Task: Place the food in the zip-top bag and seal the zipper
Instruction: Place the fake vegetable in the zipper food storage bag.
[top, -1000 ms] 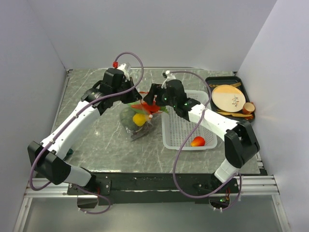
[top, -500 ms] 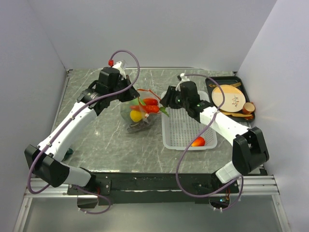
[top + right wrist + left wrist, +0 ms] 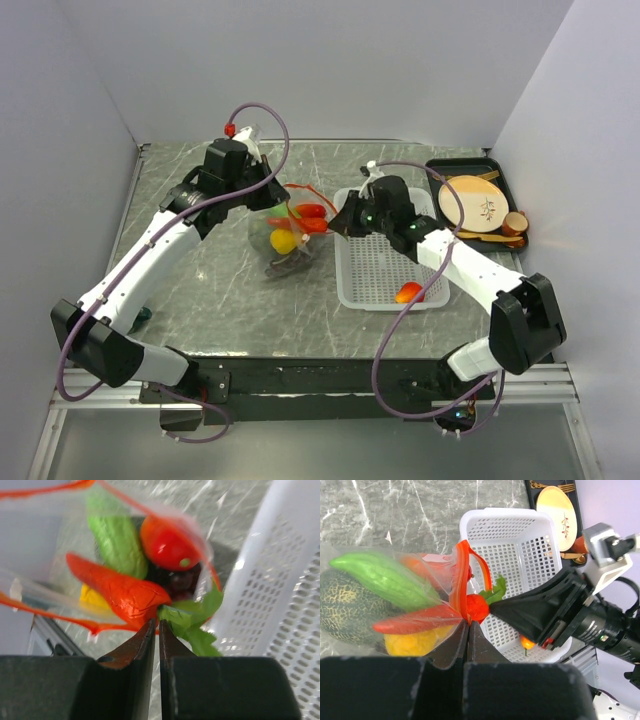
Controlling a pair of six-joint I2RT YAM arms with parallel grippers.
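My left jaws are clenched on the zipper (image 3: 459, 575), holding the zip-top bag (image 3: 268, 240) open toward my right arm. The right jaws, nearly together, nose the carrot (image 3: 125, 594) at the mouth, probably to push it in. A tomato (image 3: 409, 292) lies in the basket (image 3: 385, 260).

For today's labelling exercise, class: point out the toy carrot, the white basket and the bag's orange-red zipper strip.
toy carrot (image 3: 122, 592): right wrist view, on its orange body.
white basket (image 3: 520, 555): left wrist view, on bare mesh inside it.
zipper strip (image 3: 459, 575): left wrist view, on the upright stretch of the strip.
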